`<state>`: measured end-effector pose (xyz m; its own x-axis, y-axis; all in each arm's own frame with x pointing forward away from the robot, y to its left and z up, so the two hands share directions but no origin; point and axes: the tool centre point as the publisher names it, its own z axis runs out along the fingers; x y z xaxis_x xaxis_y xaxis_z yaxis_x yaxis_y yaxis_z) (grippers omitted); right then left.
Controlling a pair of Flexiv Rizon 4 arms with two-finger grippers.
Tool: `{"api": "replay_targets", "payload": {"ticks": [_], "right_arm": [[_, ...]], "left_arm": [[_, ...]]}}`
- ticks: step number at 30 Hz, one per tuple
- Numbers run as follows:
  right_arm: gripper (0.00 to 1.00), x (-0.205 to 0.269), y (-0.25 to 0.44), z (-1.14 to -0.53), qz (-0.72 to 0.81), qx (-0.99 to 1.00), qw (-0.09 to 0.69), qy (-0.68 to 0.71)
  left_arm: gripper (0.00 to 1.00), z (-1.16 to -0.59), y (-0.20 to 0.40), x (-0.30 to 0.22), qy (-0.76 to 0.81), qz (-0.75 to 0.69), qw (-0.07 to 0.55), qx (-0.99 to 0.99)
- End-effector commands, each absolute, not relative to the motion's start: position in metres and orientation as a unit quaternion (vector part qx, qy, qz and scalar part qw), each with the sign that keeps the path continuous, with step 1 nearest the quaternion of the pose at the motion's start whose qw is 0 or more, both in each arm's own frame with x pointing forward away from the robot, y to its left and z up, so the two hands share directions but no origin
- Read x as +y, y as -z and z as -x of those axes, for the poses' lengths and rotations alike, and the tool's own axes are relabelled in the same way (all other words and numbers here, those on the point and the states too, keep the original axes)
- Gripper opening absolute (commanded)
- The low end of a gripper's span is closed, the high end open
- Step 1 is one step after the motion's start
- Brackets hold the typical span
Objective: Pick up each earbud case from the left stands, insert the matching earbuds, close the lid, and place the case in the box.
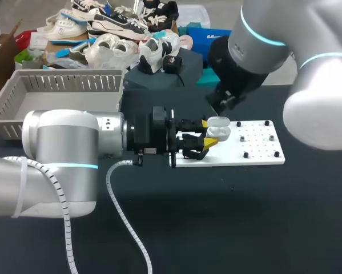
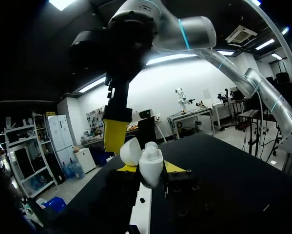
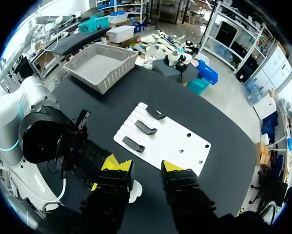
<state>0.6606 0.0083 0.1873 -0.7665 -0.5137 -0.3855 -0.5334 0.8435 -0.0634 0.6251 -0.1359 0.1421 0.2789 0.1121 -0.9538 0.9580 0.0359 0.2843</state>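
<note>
A white earbud case (image 1: 219, 129) with its lid open sits between the yellow tips of my left gripper (image 1: 209, 138), which is shut on it well above the white board (image 1: 256, 153). In the left wrist view the case (image 2: 150, 166) stands upright between the fingers, its lid (image 2: 130, 151) tipped back. My right gripper (image 1: 225, 100) hangs right above the case; one of its yellow fingertips (image 2: 115, 134) shows just behind the lid. From the right wrist, that gripper (image 3: 145, 166) is open with nothing between its fingers, and the case (image 3: 134, 191) peeks out beneath one finger.
The white board (image 3: 177, 146) carries three black stands (image 3: 146, 127) on one half and small black pegs (image 1: 270, 137) on the other. A grey basket (image 1: 56, 97) stands at the back left. A black block (image 1: 159, 80) and several shoes (image 1: 111, 48) lie behind it.
</note>
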Motion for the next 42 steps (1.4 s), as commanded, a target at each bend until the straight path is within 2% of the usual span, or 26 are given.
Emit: {"api": "replay_targets", "payload": {"ticks": [1,20,29,33,42], "right_arm": [[0.34,0.005,-0.191,-0.644,0.275,0.937,0.213,-0.023],[0.33,0.004,-0.197,-0.63,0.258,0.94,0.223,-0.026],[0.35,-0.044,-0.207,-0.614,0.175,0.955,0.239,-0.003],[0.35,-0.069,-0.197,-0.604,0.138,0.965,0.223,-0.011],[0.36,-0.085,-0.181,-0.598,0.089,0.979,0.185,-0.002]], "left_arm": [[0.0,-0.624,-0.142,-0.136,0.382,-0.578,0.554,0.462],[0.0,-0.624,-0.142,-0.136,0.382,-0.578,0.554,0.462],[0.0,-0.624,-0.142,-0.136,0.382,-0.578,0.554,0.462],[0.0,-0.648,-0.144,-0.111,0.369,-0.552,0.57,0.484],[0.0,-0.715,-0.155,-0.028,0.284,-0.491,0.627,0.534]]}}
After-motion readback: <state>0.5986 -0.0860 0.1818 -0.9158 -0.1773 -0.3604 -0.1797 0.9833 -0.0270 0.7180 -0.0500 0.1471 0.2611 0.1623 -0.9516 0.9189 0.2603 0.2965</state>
